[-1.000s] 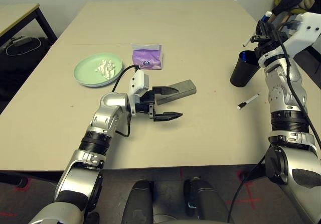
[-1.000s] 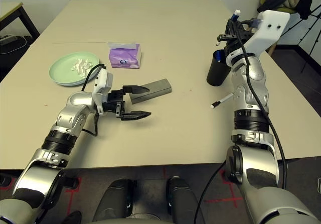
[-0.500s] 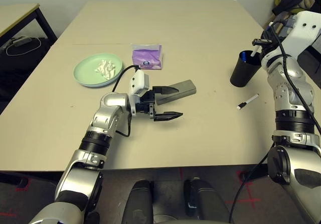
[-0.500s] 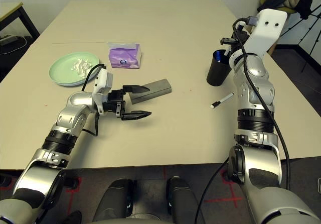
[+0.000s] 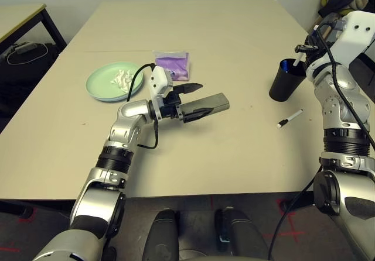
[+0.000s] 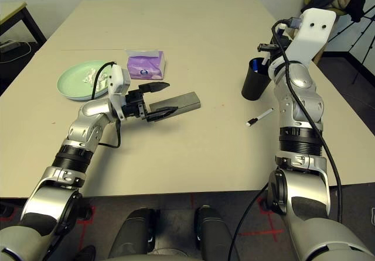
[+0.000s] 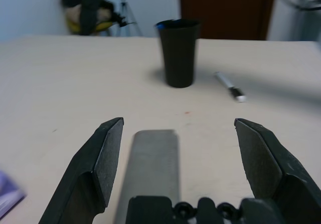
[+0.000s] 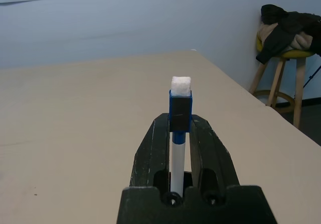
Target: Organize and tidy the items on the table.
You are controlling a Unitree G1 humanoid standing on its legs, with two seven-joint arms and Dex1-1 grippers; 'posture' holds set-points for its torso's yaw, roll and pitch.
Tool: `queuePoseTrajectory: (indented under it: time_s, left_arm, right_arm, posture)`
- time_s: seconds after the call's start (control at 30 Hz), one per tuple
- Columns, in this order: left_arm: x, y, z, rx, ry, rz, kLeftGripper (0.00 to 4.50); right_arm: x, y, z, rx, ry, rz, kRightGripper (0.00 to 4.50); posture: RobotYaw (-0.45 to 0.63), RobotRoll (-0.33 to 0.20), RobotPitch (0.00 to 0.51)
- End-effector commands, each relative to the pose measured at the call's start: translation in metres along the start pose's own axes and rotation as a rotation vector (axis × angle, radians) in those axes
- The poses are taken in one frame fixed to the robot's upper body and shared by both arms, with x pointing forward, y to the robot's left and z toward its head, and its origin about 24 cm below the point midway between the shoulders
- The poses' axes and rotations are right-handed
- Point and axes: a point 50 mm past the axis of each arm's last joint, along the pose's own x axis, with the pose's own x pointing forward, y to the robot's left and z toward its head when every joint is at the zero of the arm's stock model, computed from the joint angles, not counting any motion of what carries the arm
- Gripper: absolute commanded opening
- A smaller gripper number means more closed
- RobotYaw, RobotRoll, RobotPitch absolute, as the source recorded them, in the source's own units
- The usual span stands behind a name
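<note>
Right gripper (image 8: 180, 156) clamped on a white pen with a blue end (image 8: 178, 158), right by the black cup (image 5: 285, 81), probably over the rim, hard to tell. Best to line up upright over the opening, lower slowly, then let go. Left gripper (image 7: 179, 171) wide open and empty above the grey case (image 7: 153, 169): long, flat-sided, matte-looking, lying flat on the table (image 5: 176, 167).

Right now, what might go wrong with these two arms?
The right jaws pinch a blue-capped whiteboard marker near the black cup; a clumsy move might knock the cup over. The left gripper's open jaws are well above the glasses case, so closing now would grip nothing.
</note>
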Motion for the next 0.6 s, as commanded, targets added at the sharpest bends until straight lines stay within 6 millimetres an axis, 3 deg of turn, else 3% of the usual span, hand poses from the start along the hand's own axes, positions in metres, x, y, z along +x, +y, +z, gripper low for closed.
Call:
queuePoseTrajectory:
  time_s: [0.03, 0.1, 0.47, 0.6]
  left_arm:
    - [0.003, 0.003, 0.003, -0.003, 0.003, 0.022, 4.50]
    - [0.003, 0.003, 0.004, -0.003, 0.005, 0.023, 4.50]
    - [0.000, 0.003, 0.010, 0.001, 0.000, -0.007, 4.50]
    - [-0.001, 0.007, 0.016, 0.009, -0.001, 0.000, 4.50]
  right_arm:
    - [-0.003, -0.001, -0.002, -0.018, 0.019, -0.003, 0.40]
    - [-0.003, -0.001, -0.003, -0.023, 0.026, -0.001, 0.40]
    - [-0.005, -0.001, -0.001, -0.034, 0.040, 0.003, 4.45]
    - [-0.004, -0.001, 0.002, -0.043, 0.027, 0.014, 4.45]
  posture:
    - [0.14, 0.000, 0.076]
    - [0.14, 0.000, 0.077]
    - [0.14, 0.000, 0.076]
    - [0.14, 0.000, 0.079]
